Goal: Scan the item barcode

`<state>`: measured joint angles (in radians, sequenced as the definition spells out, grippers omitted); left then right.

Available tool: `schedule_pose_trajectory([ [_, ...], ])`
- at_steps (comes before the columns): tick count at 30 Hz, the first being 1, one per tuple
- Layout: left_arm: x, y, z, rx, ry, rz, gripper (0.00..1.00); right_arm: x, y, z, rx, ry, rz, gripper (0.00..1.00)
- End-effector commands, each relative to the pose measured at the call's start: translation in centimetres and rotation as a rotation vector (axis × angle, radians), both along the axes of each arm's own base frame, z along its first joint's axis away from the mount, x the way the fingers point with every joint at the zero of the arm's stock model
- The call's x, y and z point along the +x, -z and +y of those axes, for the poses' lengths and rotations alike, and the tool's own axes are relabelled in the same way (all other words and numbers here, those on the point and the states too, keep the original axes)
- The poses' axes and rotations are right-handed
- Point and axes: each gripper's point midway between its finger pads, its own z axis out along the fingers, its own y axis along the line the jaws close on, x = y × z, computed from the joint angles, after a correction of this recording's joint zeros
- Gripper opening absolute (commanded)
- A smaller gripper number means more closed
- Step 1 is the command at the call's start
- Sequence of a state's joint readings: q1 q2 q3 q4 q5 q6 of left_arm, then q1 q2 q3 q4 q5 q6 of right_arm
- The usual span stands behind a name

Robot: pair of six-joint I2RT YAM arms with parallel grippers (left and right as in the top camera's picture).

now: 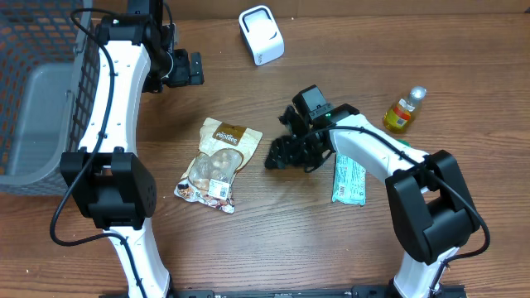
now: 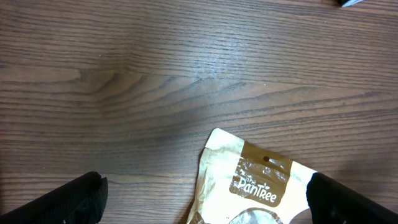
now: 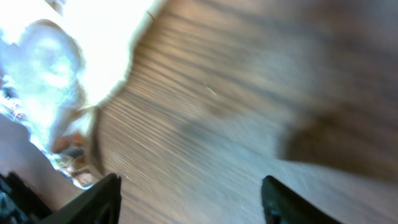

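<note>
Overhead: brown-and-white plastic snack pouch [image 1: 217, 161] flat on wooden table [image 1: 331, 248]; right gripper [image 1: 277, 155] parted beside it, left gripper [image 1: 195, 69] wide.

Bare tabletop [image 1: 224, 83] between snack pouch [image 1: 217, 163] and scanner [image 1: 261, 34]; wire basket [image 1: 33, 99] beside left arm [image 1: 116, 91].

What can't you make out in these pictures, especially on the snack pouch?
Pouch barcode: too small to read; overhead shows it on the front.
Pouch, left wrist: lower part cut off by the bottom edge.
Pouch, right wrist: blur and glare wash it out.
Green pack, overhead: top end hidden under the right arm.
Basket, overhead: cut off by the left edge.
</note>
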<state>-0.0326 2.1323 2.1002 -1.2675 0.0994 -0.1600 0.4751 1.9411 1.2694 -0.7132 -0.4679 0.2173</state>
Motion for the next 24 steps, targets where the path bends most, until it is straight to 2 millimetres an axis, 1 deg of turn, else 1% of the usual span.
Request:
schedule_pose_trajectory([
  [1,0.0,0.4,0.1,0.008,0.005,0.009,1.00,0.8,-0.7,1.7,0.062,-0.033,-0.059,0.89],
  [3,0.0,0.4,0.1,0.008,0.005,0.009,1.00,1.4,-1.0,2.1,0.084,-0.034,-0.090,0.95],
  [5,0.2,0.3,-0.2,-0.016,-0.006,0.002,1.00,1.9,-1.4,2.6,0.111,-0.036,-0.109,0.97],
  [7,0.4,0.2,-1.0,-0.066,-0.025,-0.002,1.00,2.2,-1.8,3.0,0.136,-0.041,-0.127,0.97],
  [9,-0.3,0.2,-1.8,-0.111,-0.020,0.025,1.00,2.5,-2.0,3.4,0.151,-0.046,-0.144,0.91],
  [10,-0.3,0.2,-1.8,-0.111,-0.020,0.027,1.00,2.5,-2.2,3.7,0.162,-0.053,-0.156,0.87],
  [12,-0.5,0.3,-1.7,-0.109,-0.021,0.036,1.00,2.6,-2.4,4.3,0.172,-0.065,-0.174,0.73],
  [13,-0.8,0.3,-1.7,-0.108,-0.020,0.049,0.63,2.6,-2.5,4.6,0.178,-0.070,-0.182,0.63],
  [14,-1.3,0.4,-1.7,-0.103,-0.015,0.067,0.07,2.6,-2.6,4.9,0.184,-0.077,-0.193,0.48],
  [15,-1.9,0.6,-1.6,-0.101,-0.018,0.092,0.04,2.7,-2.8,5.4,0.192,-0.086,-0.208,0.33],
  [16,-2.4,0.7,-1.6,-0.100,-0.018,0.116,0.04,2.7,-3.0,5.8,0.199,-0.094,-0.225,0.21],
  [17,-3.2,0.9,-1.7,-0.099,-0.018,0.147,0.04,3.0,-3.2,6.4,0.201,-0.101,-0.259,0.16],
  [21,-6.0,2.2,-2.2,-0.081,-0.009,0.270,0.04,4.6,-3.5,7.4,0.149,-0.089,-0.389,0.15],
  [24,-8.5,3.9,-2.1,-0.036,-0.014,0.376,0.04,5.5,-3.9,8.2,0.120,-0.077,-0.472,0.15],
])
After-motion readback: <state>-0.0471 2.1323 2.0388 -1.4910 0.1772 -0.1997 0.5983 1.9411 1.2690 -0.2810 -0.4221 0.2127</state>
